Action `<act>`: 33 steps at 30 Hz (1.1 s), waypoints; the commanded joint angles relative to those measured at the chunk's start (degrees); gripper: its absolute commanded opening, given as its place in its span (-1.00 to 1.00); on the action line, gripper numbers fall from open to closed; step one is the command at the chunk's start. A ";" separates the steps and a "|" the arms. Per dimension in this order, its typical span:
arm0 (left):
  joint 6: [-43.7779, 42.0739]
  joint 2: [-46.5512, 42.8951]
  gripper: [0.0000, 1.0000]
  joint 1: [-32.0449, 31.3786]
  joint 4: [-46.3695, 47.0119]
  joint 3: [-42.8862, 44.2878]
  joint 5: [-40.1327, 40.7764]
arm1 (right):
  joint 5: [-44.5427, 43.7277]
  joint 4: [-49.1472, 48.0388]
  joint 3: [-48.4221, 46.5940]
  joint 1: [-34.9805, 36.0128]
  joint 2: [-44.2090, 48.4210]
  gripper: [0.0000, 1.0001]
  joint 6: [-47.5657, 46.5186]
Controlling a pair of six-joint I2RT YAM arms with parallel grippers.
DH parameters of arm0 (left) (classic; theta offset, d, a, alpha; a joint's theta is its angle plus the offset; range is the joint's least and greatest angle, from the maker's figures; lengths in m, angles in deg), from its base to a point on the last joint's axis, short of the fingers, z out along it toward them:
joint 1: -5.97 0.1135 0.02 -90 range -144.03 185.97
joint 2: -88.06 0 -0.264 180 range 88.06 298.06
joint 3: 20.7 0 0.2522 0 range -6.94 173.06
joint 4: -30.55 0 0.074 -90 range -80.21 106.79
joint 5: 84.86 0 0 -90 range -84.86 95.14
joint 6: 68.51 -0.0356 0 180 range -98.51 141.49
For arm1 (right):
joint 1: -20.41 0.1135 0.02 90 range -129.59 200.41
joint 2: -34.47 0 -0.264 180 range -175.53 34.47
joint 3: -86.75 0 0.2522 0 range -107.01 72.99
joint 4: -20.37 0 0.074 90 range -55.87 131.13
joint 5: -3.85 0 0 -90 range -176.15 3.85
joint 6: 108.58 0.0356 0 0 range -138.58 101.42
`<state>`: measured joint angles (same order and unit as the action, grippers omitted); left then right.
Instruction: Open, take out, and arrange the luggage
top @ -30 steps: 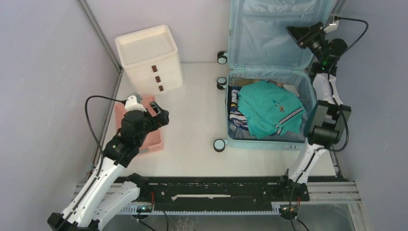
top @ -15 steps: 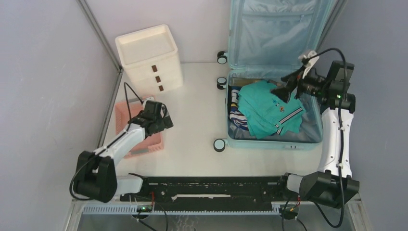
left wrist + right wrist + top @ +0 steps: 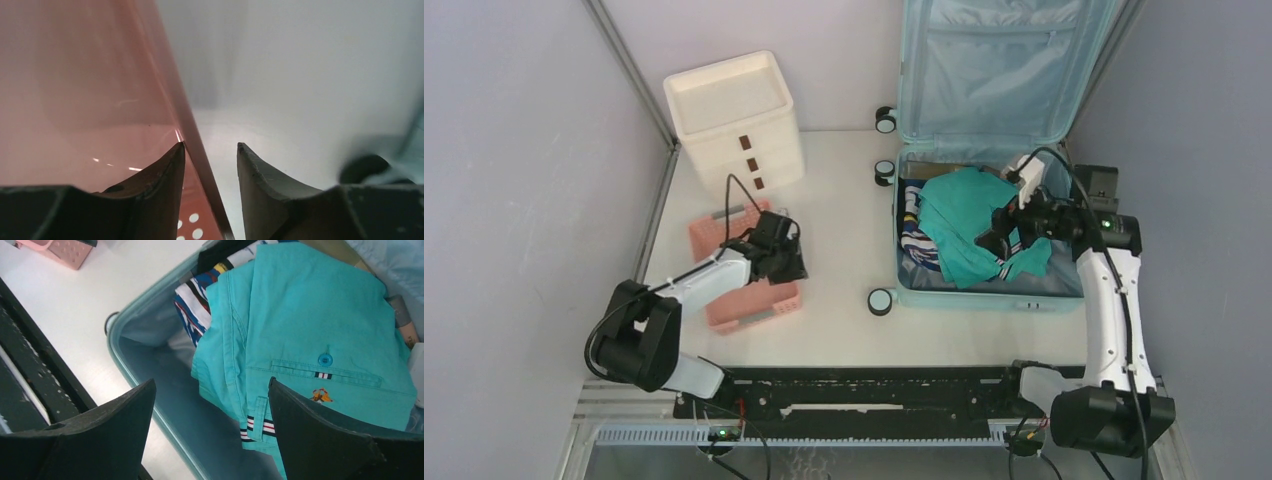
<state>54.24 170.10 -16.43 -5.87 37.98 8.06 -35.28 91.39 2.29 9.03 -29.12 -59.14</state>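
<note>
The left hand (image 3: 210, 146), jaws narrowed astride the pink basket (image 3: 754, 318) rim and maybe gripping, has pulled it toward 3 o'clock. The right hand (image 3: 211, 381), open, has lowered over the teal garment (image 3: 310, 315) in the luggage (image 3: 984, 90).

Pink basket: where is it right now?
Top view, left side of the table: the pink basket sits in front of the white three-drawer box, with the left gripper straddling its right wall.

I saw the basket (image 3: 90, 75) was glossy pink plastic, the garment (image 3: 310, 315) stitched teal cloth, the luggage (image 3: 999, 80) lined in fabric, the table (image 3: 844, 210) smooth matt white.
</note>
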 commanded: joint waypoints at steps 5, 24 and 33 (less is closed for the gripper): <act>7.36 4.45 -0.02 -13.59 7.63 7.84 -7.92 | -22.45 -12.28 5.30 15.34 -3.02 0.96 1.54; 4.45 -24.77 0.47 -15.33 5.43 -2.01 7.05 | -58.72 -32.56 5.31 33.10 -25.06 0.93 14.26; 7.37 -37.36 1.00 -15.15 13.62 -8.13 12.49 | -43.85 -29.31 5.31 28.54 -22.63 -0.44 16.92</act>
<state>59.03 138.14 -31.57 0.52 33.00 15.42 -86.44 60.68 8.10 39.91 -54.82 -44.52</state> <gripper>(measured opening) 0.980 0.390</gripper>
